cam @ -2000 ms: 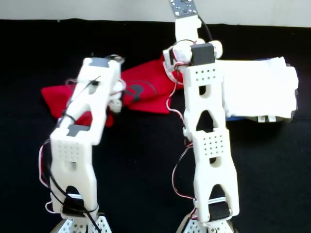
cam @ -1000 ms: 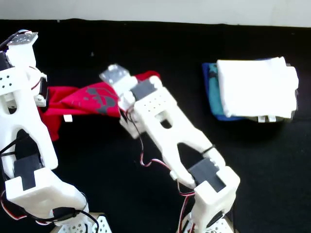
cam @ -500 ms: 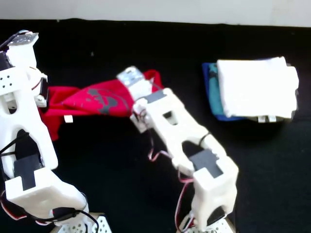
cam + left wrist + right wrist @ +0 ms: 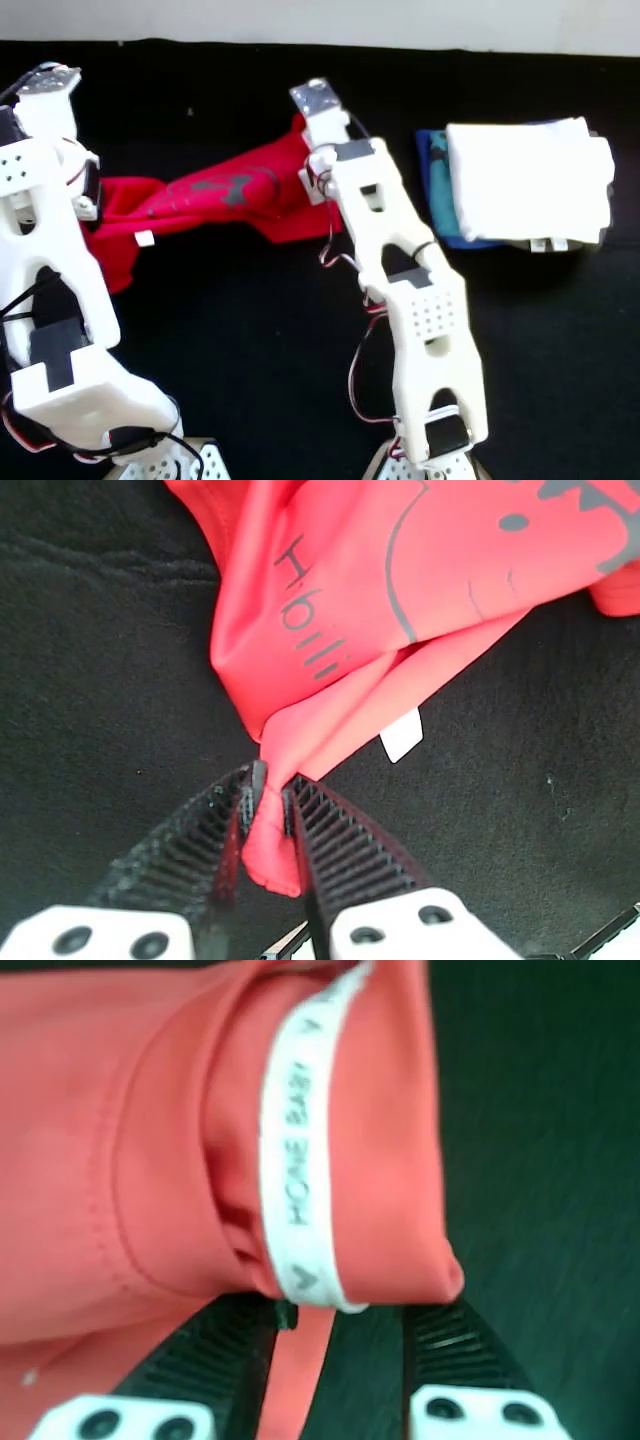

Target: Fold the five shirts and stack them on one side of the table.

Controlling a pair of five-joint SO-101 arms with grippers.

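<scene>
A red shirt [image 4: 225, 195] with a grey print lies stretched across the black table between both arms. At its left end my left gripper [image 4: 88, 198] is shut on a bunched corner of the red shirt [image 4: 330, 610], the ribbed fingers [image 4: 330, 850] pinching the fabric well above the cloth-covered table. My right gripper [image 4: 312, 160] is part open at the shirt's right end, close to the table. In the right wrist view its fingers [image 4: 235, 1350] stand apart by the red shirt's collar with its white label band. A stack of folded shirts [image 4: 530, 180], white on top of blue, sits at the right.
The black tablecloth [image 4: 250, 350] covers the whole table. A white tag [image 4: 145, 238] hangs from the shirt's lower edge. The near half of the table holds the two arm bases. A pale wall runs along the far edge.
My right gripper has swung right and toward the far edge. The left arm has kept still over the last second.
</scene>
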